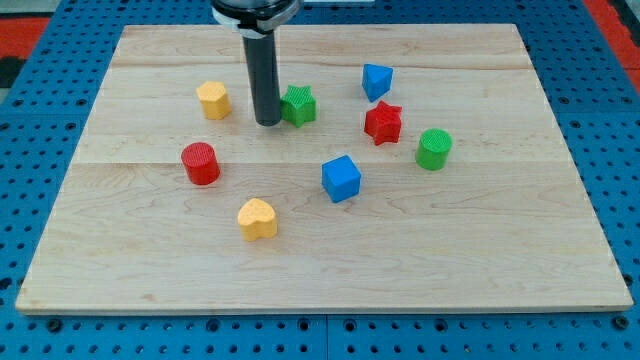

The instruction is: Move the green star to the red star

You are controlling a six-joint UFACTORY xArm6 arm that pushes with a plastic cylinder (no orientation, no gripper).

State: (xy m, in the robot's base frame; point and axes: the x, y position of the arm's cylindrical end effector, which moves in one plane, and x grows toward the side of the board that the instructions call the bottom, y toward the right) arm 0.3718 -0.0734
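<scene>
The green star (pixel 299 104) lies on the wooden board, up from its middle. The red star (pixel 382 122) lies to its right, a block's width or so away and slightly lower. My tip (pixel 267 121) stands right against the green star's left side, touching it or nearly so. The dark rod rises from there to the view's top.
A blue block (pixel 376 81) lies just above the red star and a green cylinder (pixel 434 148) to its lower right. A blue cube (pixel 341 178) lies below the stars. A yellow block (pixel 213 99), a red cylinder (pixel 200 163) and a yellow heart (pixel 257 218) lie on the left.
</scene>
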